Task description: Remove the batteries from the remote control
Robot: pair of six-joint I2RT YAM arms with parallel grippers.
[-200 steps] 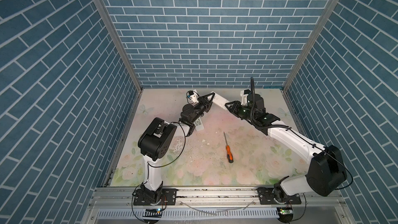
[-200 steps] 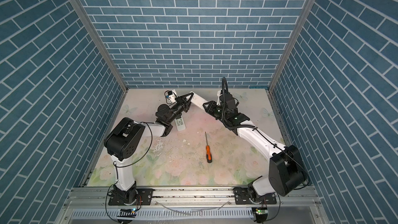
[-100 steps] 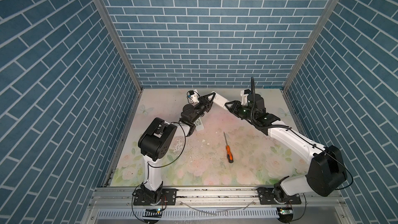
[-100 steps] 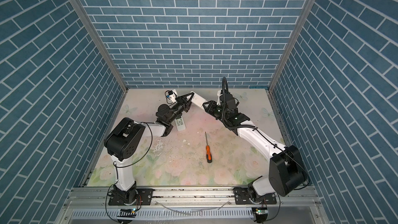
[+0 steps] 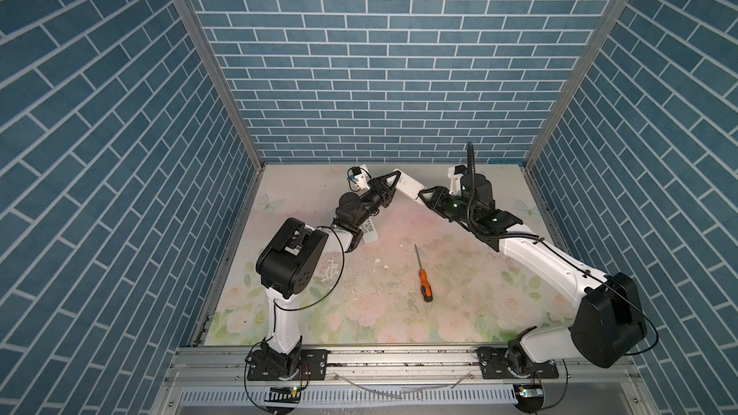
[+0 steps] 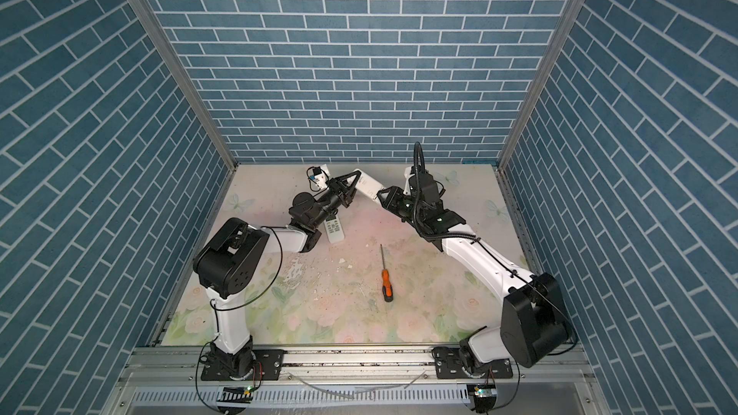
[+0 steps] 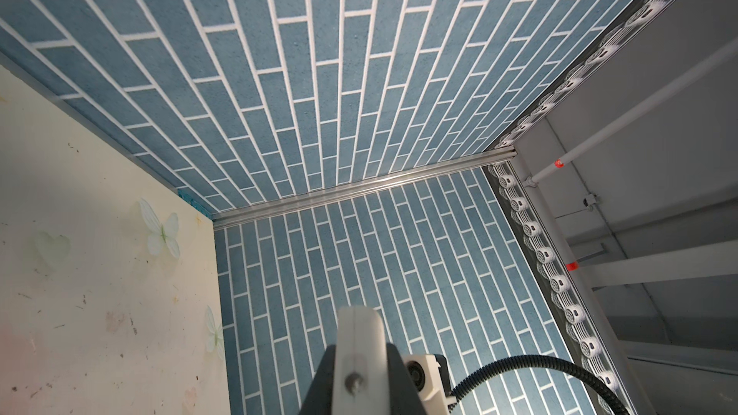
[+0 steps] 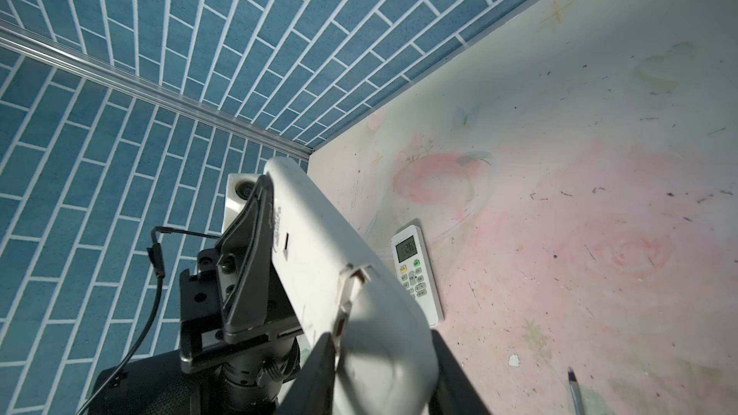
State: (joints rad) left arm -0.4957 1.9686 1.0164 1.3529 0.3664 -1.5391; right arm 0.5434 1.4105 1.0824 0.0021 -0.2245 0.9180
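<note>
- Held remote (image 5: pixel 408 185): white, up off the table (image 5: pixel 459 297) at the far middle, spanning the gap between the two arms.
- Left gripper (image 5: pixel 392 180): clamped tight on the remote's left end. The left wrist view shows the white end pinched between the jaws.
- Right gripper (image 8: pixel 383 377): jaws flank the right end, partly apart. Cannot tell whether they press on it or stand just clear.
- Batteries: none in view. Judged to be inside the casing.
- Seam (image 8: pixel 353 275) with a raised tab crosses the remote's back. Which side of it is the cover, I cannot tell.
- Second remote (image 8: pixel 417 273): face up on the table under the left arm, display lit. Screwdriver (image 5: pixel 423 281): nearer, mid-table, well apart from both remotes.
- Step in hand, as I read it: free the cover.
- To do it well: left arm acts as a fixed vise. The right gripper seats squarely on the remote's end before any pull.
- Draw along the remote's length, no twisting.
- Risk: loose cells could drop and roll once the bay opens, so keep the bay facing up.
</note>
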